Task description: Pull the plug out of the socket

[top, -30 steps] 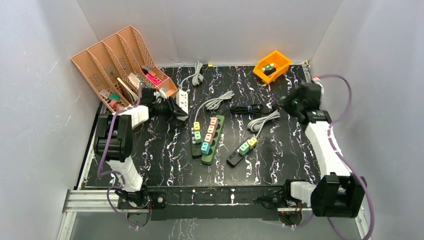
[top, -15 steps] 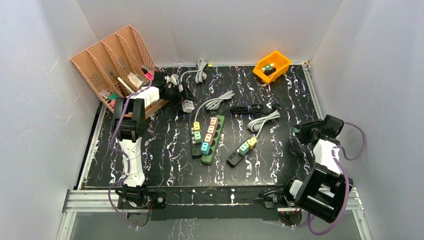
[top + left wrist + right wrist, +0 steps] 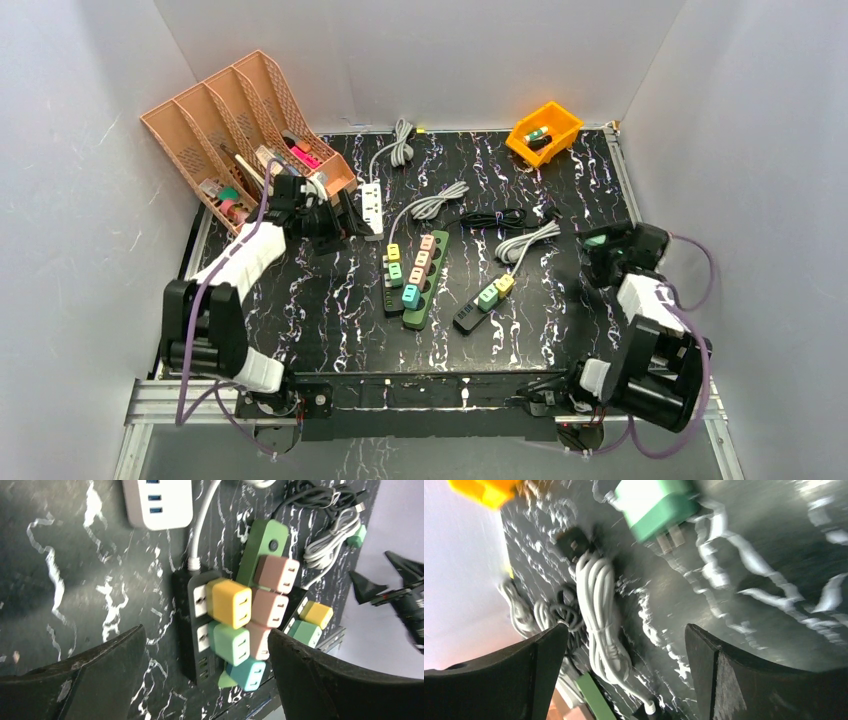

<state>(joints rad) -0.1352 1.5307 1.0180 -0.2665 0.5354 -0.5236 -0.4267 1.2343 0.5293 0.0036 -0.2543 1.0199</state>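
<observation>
The left arm [image 3: 245, 255] is seen stretched forward and inward from its base, with the wrist kept low. The left pincer [image 3: 348, 217] is pointed toward the robot's right. Its fingers [image 3: 100, 675] are spread wide and nothing is gripped.

The right arm [image 3: 640, 295] is folded tight at the elbow, close to its base. The right pincer [image 3: 598, 247] is aimed leftward. Its fingers [image 3: 744, 680] are parted wide and nothing is held.

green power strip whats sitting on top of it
On the green power strip sit three pink plugs in a row, then a teal plug. Its round switch shows at the bare end. The sockets beneath the plugs are covered.
</observation>
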